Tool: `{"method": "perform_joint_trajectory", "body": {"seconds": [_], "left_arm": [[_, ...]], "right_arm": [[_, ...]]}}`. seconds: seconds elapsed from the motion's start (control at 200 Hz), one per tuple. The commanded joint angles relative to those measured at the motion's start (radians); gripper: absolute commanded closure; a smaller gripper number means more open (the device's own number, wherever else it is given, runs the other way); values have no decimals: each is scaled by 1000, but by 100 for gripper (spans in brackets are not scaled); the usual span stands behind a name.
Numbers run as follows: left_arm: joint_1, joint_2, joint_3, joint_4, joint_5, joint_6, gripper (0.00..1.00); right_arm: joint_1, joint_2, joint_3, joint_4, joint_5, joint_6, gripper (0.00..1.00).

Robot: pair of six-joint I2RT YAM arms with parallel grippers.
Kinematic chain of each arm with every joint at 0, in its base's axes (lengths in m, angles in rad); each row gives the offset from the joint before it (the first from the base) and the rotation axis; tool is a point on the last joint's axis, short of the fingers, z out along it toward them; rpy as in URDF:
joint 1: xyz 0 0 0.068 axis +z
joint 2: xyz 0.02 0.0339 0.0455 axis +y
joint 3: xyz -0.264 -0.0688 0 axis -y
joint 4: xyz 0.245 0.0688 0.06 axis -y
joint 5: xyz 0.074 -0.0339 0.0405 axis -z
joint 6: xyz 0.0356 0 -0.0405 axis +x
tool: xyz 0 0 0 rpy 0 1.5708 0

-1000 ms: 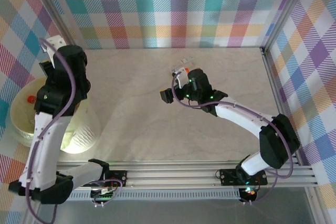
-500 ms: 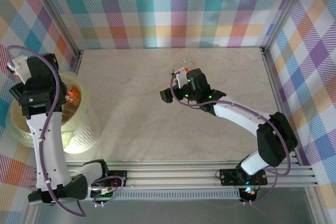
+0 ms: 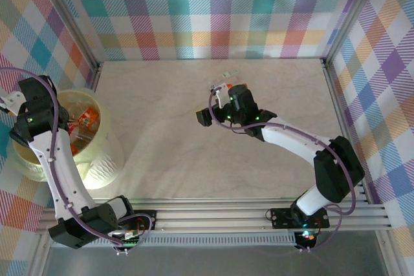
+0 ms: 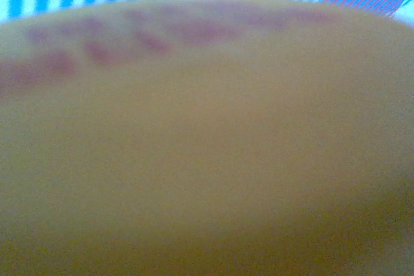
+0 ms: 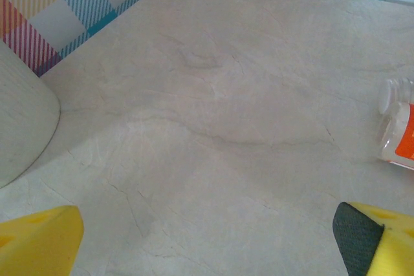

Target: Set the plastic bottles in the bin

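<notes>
The bin [image 3: 103, 166] stood at the left edge of the table [image 3: 168, 153], toward the near-left corner. Several bottles with orange and red labels [image 3: 87, 118] already lay inside it. The left arm [image 3: 48, 153] reached over the bin's left rim. Its wrist view gave a blurred yellow surface [image 4: 207, 147], apparently the bin, under a strip of striped wall. Whether the left gripper was released or clenched could not be told.

The right gripper [image 3: 210, 106] hung over the middle of the table, toward the far edge. Its yellow fingers [image 5: 39, 237] were spread wide with bare table between them, grasping nothing. Just beyond it, near the far edge, lay a clear bottle with an orange label [image 3: 224, 86]. In the right wrist view this bottle [image 5: 398, 137] lay at the right, apart from the fingers. A second clear container [image 3: 229, 72] lay just past it. The bin's whitish side [image 5: 19, 114] showed well away on the left of that view.
</notes>
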Motion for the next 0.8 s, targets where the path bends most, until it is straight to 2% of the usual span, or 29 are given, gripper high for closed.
{"method": "perform_joint_trajectory", "body": {"seconds": [0.0,0.1,0.2,0.295,0.465,0.695,0.745,0.795], "left_arm": [[27,-1,-19,-25,-5,-63,32],[41,8,-19,-26,-12,-76,26],[42,17,-6,-33,-7,-83,12],[42,4,3,-28,4,-77,5],[42,-22,44,-40,35,-54,1],[42,-56,85,-37,323,-30,0],[42,-54,84,-30,356,-30,1],[42,-46,74,-22,343,-34,6]], "right_arm": [[-2,13,32,-10,-18,22,0],[-1,23,33,-10,-22,37,0],[-2,32,41,-16,-25,46,0],[-2,37,46,-19,-21,50,0],[-2,49,59,-21,-15,63,0],[-2,67,73,-17,-16,88,0],[-2,67,73,-19,-16,91,0],[-2,67,73,-21,-16,92,0]]}}
